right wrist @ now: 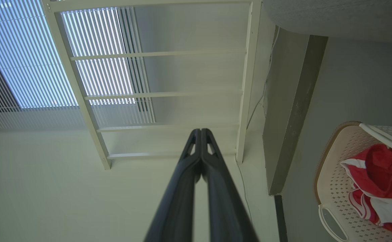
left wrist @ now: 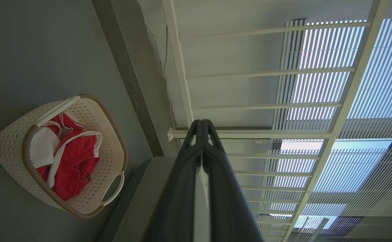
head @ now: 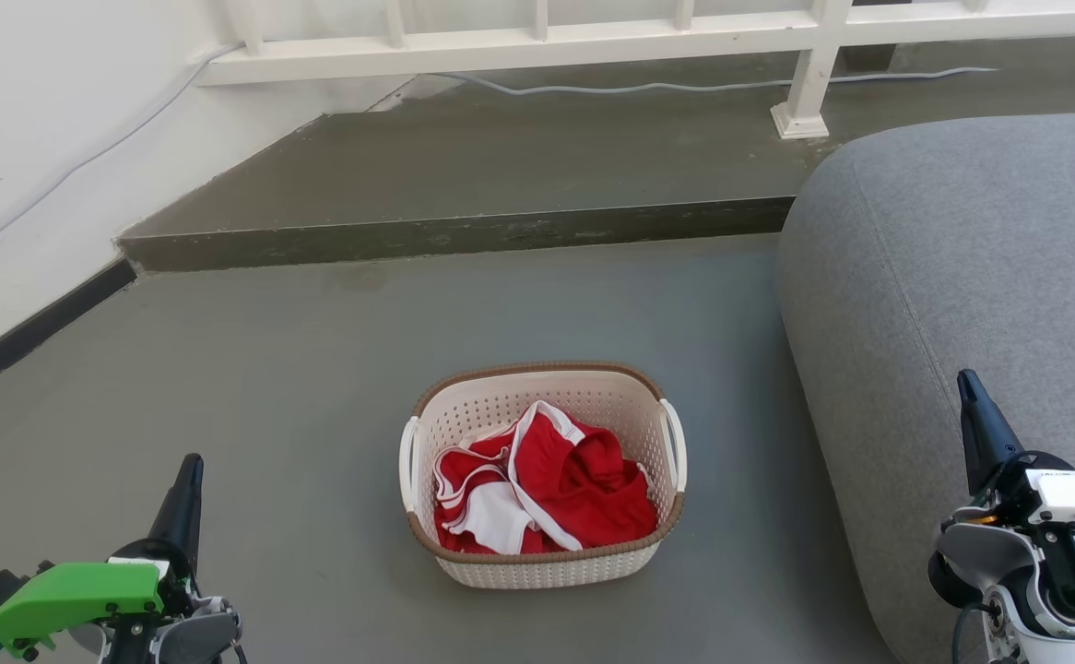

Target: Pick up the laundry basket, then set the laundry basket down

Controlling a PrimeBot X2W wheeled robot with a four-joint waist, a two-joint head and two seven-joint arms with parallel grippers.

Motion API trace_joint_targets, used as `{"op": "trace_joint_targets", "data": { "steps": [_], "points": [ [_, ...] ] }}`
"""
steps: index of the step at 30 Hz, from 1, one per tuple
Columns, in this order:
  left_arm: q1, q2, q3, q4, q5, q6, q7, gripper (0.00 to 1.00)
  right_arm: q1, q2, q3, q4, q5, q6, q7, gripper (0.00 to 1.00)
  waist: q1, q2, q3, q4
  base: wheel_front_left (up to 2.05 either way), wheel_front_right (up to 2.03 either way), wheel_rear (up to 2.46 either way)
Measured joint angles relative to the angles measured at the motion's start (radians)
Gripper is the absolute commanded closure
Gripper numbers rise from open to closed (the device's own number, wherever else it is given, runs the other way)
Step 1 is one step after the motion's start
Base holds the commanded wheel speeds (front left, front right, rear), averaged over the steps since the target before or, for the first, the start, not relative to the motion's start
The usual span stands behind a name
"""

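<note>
One untouched laundry basket [head: 547, 572] between left claw [head: 189, 468] and right claw [head: 967, 385]

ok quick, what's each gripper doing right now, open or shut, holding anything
Left gripper: jaws closed, holding nothing, apart from the laundry basket.
Right gripper: jaws closed, holding nothing.

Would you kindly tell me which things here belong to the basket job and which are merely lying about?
Job: laundry basket on the floor; left gripper, shut; right gripper, shut.
Lying about: red and white clothing inside the basket; grey sofa; white railing; grey cable.
</note>
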Motion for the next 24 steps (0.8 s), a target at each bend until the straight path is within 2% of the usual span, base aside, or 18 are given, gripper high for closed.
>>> {"op": "trace_joint_targets", "data": {
  "steps": [24],
  "points": [
    [-0.001, 0.0, 0.001, 0.013, 0.0, -0.006, 0.004, 1.0, 0.0, 0.0, -0.002, 0.0, 0.0, 0.0, 0.0, 1.0, 0.0, 0.0, 0.0, 0.0, 0.0, 0.0, 0.0]
  ]
}}
